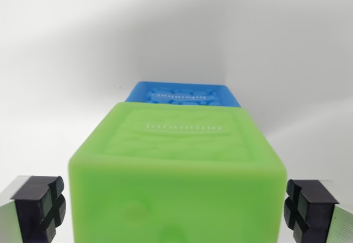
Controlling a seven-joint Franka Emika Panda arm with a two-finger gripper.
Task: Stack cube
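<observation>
A light green cube (179,160) with raised lettering on its face fills the middle and bottom of the wrist view. Behind it a blue cube (185,94) peeks out, mostly hidden by the green one, and the two appear to touch. My gripper (175,207) straddles the green cube. The left finger pad (41,204) and the right finger pad (306,207) each stand a small gap off the cube's sides, so the gripper is open and holds nothing.
A plain white surface (66,61) lies around both cubes, with a soft grey shadow across the upper right.
</observation>
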